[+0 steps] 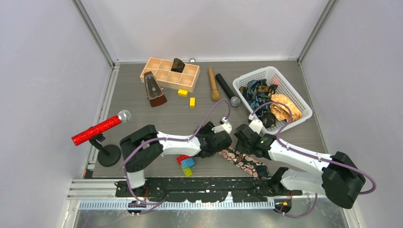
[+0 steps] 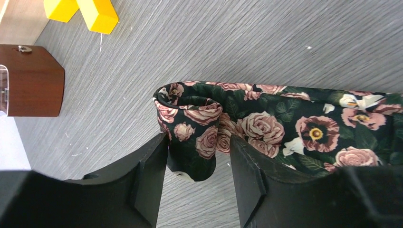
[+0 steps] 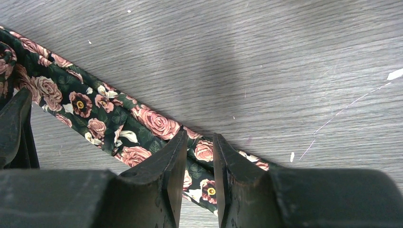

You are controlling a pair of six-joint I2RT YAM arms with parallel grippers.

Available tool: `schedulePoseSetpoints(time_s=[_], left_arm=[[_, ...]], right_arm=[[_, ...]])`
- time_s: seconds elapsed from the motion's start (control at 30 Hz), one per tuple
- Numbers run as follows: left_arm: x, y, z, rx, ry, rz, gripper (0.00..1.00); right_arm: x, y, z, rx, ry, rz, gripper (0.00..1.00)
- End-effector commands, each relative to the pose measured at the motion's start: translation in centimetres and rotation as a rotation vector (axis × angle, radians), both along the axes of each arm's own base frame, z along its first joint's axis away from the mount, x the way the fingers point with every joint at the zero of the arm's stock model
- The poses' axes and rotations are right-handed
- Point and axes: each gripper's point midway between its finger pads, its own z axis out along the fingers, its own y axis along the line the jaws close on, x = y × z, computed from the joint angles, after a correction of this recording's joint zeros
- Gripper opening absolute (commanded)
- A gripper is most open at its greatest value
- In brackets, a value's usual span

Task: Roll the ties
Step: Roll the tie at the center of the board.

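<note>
A black tie with pink roses (image 1: 243, 161) lies flat on the grey table near the front, running down to the right. Its left end is curled into a small loose roll (image 2: 192, 114). My left gripper (image 2: 199, 142) stands open around that roll, with a gap on the right side. In the top view the left gripper (image 1: 222, 142) and right gripper (image 1: 244, 141) meet over the tie's upper end. The right gripper (image 3: 198, 137) hovers over the flat tie (image 3: 100, 107), its jaws a narrow gap apart and nothing pinched. More ties, blue-teal (image 1: 258, 92) and golden (image 1: 285, 107), fill the white basket (image 1: 259, 71).
A wooden compartment tray (image 1: 161, 71) holds a dark brown roll (image 1: 178, 64). A metronome (image 1: 153, 89), yellow blocks (image 1: 187, 97), a wooden pin (image 1: 213, 83) and a black microphone (image 1: 225, 88) stand behind. A red microphone (image 1: 97, 129) is at the left, coloured blocks (image 1: 186, 164) near the front.
</note>
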Motion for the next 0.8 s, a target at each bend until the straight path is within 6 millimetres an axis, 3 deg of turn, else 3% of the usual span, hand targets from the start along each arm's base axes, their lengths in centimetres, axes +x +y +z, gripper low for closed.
schedulePoseSetpoints(time_s=[0.0, 0.77], left_arm=[[-0.3, -1.6, 1.2, -0.067, 0.006, 0.001, 0.53], [-1.5, -3.5, 0.5, -0.147, 0.086, -0.026, 0.53]], right_arm=[[0.3, -0.2, 0.4, 0.002, -0.028, -0.018, 0.33], [0.2, 0.0, 0.2, 0.013, -0.024, -0.012, 0.34]])
